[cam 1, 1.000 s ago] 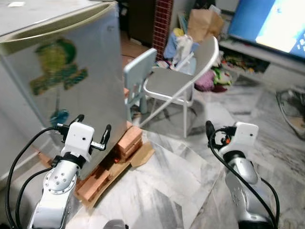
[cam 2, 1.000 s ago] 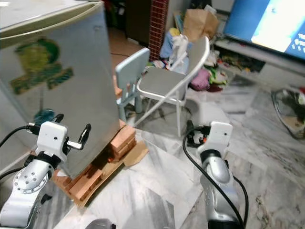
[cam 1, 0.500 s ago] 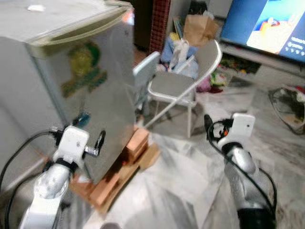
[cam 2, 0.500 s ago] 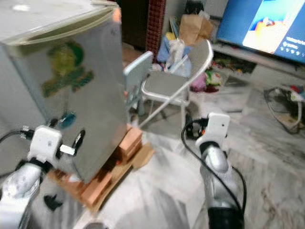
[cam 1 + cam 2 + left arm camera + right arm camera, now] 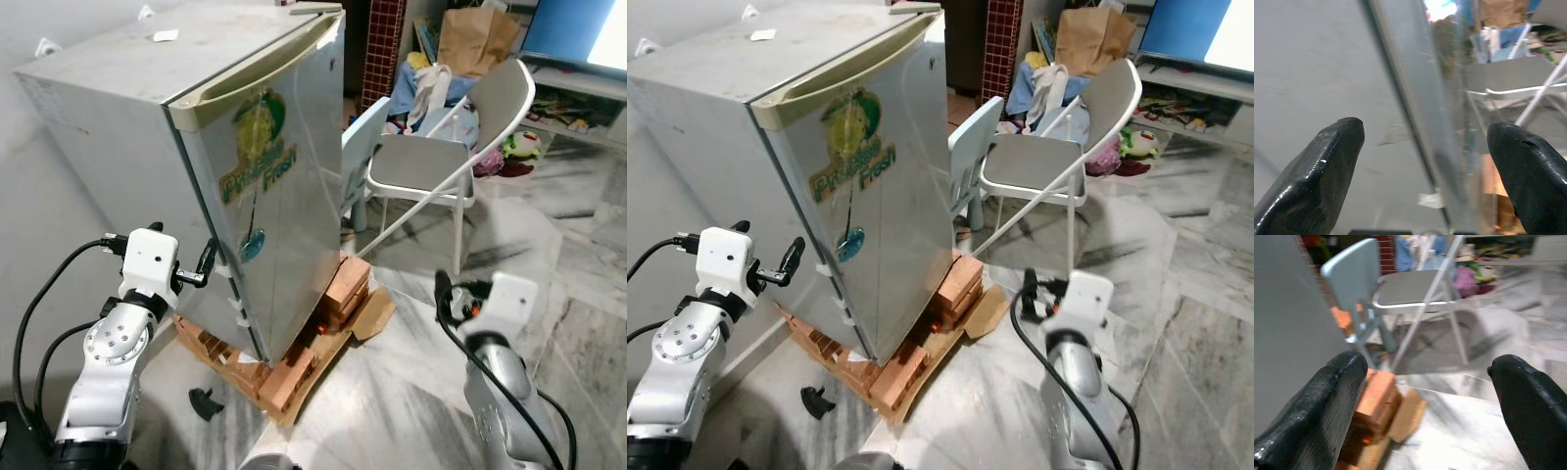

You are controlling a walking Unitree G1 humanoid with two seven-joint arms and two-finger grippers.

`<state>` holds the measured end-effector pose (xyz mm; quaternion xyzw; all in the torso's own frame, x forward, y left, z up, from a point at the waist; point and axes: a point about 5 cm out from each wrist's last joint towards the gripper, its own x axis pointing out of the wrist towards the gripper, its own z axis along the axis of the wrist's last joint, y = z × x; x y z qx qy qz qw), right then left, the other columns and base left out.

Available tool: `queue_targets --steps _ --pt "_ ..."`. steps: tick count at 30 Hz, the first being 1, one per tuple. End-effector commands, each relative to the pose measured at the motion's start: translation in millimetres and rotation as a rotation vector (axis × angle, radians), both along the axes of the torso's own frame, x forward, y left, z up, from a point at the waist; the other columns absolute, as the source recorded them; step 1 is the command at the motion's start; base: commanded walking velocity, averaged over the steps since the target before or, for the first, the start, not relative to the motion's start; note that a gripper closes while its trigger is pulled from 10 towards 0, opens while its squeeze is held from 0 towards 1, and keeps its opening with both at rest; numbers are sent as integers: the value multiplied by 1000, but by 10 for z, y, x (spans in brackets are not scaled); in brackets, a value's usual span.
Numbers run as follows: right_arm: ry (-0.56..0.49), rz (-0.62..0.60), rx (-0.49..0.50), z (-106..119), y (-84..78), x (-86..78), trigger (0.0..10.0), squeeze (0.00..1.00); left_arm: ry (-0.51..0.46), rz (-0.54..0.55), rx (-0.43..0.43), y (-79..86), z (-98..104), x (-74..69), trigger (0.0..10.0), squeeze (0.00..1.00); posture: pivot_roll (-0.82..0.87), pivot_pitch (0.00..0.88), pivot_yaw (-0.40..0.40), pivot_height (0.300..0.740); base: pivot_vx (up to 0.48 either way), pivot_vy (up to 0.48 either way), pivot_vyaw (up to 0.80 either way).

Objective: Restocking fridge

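While we stand before the small grey fridge point(image 5: 230, 147), its door is shut, a green and yellow sticker point(image 5: 257, 147) on the front and a smaller blue one point(image 5: 252, 245) below it. It rests on a platform of orange bricks point(image 5: 294, 367) and cardboard point(image 5: 367, 315) laid on the marble floor point(image 5: 421, 392), with its back close to the pale wall point(image 5: 39, 24). Beside the fridge, toward our right, we see a grey folding chair point(image 5: 446, 162), and between the two stands a small pale blue chair point(image 5: 361, 147), just next to the fridge's side. Behind the chairs lie a brown paper bag point(image 5: 475, 39), some bundled cloths and toys, and the corner of a lit screen point(image 5: 573, 29). A red brick pillar point(image 5: 384, 44) rises behind the fridge.

Our left gripper point(image 5: 162, 262) is raised near the opening-side corner of the fridge, about level with the blue sticker; its fingers point(image 5: 1327, 171) stand well apart, with the edge of the door running between them in the wrist view, and they hold nothing. Our right gripper point(image 5: 1427, 396) hangs lower, over the floor in front of the brick platform, its fingers point(image 5: 1317, 411) also spread wide and empty, pointing toward the chairs and the bricks. A small black object point(image 5: 203, 401) lies on the floor by the platform's near corner; we cannot tell what it is
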<state>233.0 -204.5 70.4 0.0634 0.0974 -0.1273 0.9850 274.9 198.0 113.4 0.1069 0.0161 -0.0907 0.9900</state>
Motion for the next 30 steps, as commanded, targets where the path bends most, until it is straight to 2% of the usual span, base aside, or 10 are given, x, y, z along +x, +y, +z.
queue_targets --steps 1,6,7,8,10,14,15,18,21,30 --pt "-21 9 -15 91 7 -9 10000 0 21 10 -29 27 -43 7 10000 0 34 0 68 740 0 0 0" --pt "-39 64 -16 129 78 169 10000 0 34 45 -56 52 -130 -50 10000 0 66 0 28 740 0 0 0" --pt "-64 101 -17 200 140 281 10000 0 31 62 -73 58 -126 -52 10000 0 67 0 23 740 0 0 0" --pt "-64 101 -17 200 140 281 10000 0 31 62 -73 58 -126 -52 10000 0 67 0 23 740 0 0 0" --pt "-90 154 -12 302 231 424 10000 0 14 72 -78 36 -100 -77 10000 0 104 0 -12 740 0 0 0" --pt "-99 179 -6 339 282 507 10000 0 4 87 -91 41 -65 -149 10000 0 132 0 -21 740 0 0 0" --pt "-99 179 -6 339 282 507 10000 0 4 87 -91 41 -65 -149 10000 0 132 0 -21 740 0 0 0" --pt "-66 175 15 231 307 485 10000 0 37 81 -72 56 -123 -296 10000 0 167 0 -31 740 0 0 0" --pt "-61 190 26 220 348 473 10000 0 46 73 -68 71 -123 -341 10000 0 167 4 -33 740 0 129 0" --pt "-63 211 32 248 403 511 10000 0 31 78 -52 116 -70 -299 10000 0 167 7 -57 740 0 480 0"
